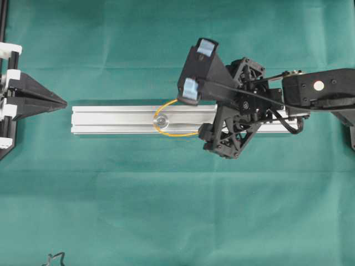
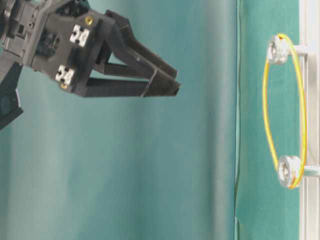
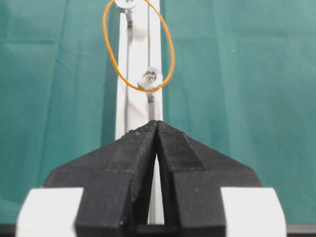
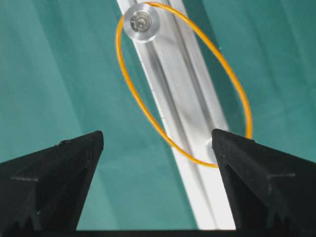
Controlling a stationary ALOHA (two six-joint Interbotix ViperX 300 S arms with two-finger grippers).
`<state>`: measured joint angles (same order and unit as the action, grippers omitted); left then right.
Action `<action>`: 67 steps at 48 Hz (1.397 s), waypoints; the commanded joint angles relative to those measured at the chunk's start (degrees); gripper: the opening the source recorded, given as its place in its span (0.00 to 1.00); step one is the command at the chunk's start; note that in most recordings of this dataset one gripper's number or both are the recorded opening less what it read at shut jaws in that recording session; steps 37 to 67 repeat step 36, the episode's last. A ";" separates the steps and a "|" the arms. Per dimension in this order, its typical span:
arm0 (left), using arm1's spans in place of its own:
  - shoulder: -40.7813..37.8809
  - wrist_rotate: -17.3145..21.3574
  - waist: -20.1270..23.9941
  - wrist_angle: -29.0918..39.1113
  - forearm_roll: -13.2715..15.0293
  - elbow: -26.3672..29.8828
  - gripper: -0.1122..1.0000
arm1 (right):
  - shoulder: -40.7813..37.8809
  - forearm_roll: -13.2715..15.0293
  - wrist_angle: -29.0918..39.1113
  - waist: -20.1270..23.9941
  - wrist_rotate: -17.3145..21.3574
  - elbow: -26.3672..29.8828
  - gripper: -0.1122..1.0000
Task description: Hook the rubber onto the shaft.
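One rubber loops two shafts on one rail — left end effector clenched empty, right end effector released.

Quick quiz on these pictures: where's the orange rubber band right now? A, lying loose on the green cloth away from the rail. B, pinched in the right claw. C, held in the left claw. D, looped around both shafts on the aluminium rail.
D: the rubber band runs around both shafts on the rail, while the right claw stands open and empty above it and the left claw is shut with nothing in it.
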<state>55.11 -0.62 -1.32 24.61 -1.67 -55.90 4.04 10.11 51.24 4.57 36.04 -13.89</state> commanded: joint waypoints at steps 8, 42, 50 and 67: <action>-0.44 0.09 -0.18 -0.26 -0.09 1.85 0.10 | 1.67 0.09 1.05 0.18 -3.96 1.05 0.95; -0.44 0.09 -0.18 -0.26 -0.09 1.85 0.10 | 7.82 0.35 1.32 0.18 -4.39 -2.29 0.93; -0.44 0.09 -0.18 -0.26 -0.09 1.85 0.10 | 7.82 0.35 1.32 0.18 -4.39 -2.29 0.93; -0.44 0.09 -0.18 -0.26 -0.09 1.85 0.10 | 7.82 0.35 1.32 0.18 -4.39 -2.29 0.93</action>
